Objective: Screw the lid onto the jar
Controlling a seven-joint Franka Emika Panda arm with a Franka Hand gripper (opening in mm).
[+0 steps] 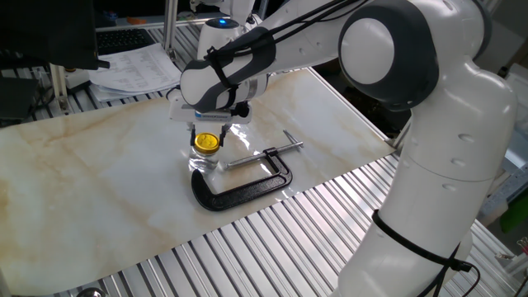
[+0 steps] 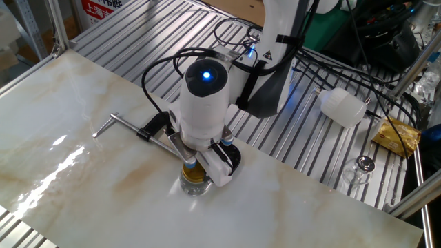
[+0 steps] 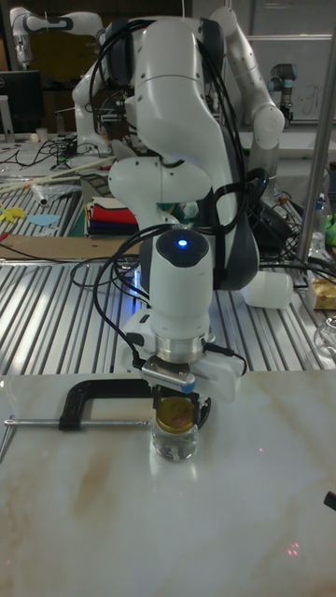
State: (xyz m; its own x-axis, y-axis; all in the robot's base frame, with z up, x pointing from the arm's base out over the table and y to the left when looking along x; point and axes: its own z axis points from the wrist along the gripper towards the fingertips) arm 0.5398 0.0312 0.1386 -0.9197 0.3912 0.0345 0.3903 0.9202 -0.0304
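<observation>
Marble table (image 1: 99,165): 1 jar (image 3: 175,444), 1 lid (image 1: 207,143), 1 clamp (image 1: 247,183)

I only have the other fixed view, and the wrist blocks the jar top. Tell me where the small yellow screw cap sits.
Observer: The small round yellow screw cap sits on the mouth of the short clear glass jar, directly under the gripper.
Operator: Report the clamp's position.
Observer: The black C-clamp with silver screw curves around the jar's base; I cannot tell whether it touches.
Operator: Check the fingers.
Observer: In the tall fixed view, they flank the cap; contact is unclear.
</observation>
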